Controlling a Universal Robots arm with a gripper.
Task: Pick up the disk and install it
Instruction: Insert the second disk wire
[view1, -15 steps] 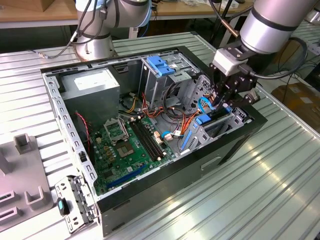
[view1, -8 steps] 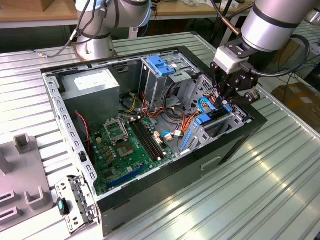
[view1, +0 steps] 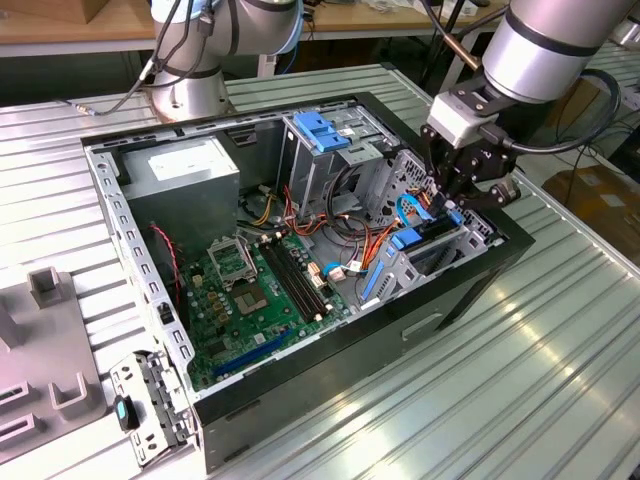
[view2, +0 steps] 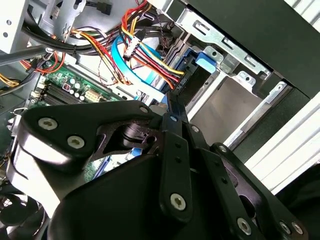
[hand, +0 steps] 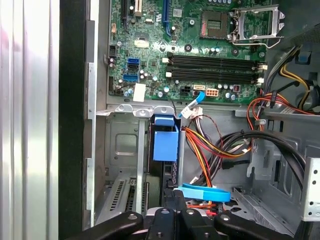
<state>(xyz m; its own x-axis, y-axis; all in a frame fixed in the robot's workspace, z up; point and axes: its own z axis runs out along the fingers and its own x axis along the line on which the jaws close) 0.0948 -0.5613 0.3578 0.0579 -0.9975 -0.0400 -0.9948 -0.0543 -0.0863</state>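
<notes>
Gripper: low in the case's drive bay; fully shut; hold cannot be told.
Disk: seemingly on edge in bay slot, under blue latch; long axis appears to run down into bay.
Risk: cables close beside; could snag.

Green motherboard above a blue plastic latch; coloured cables beside it.
</notes>
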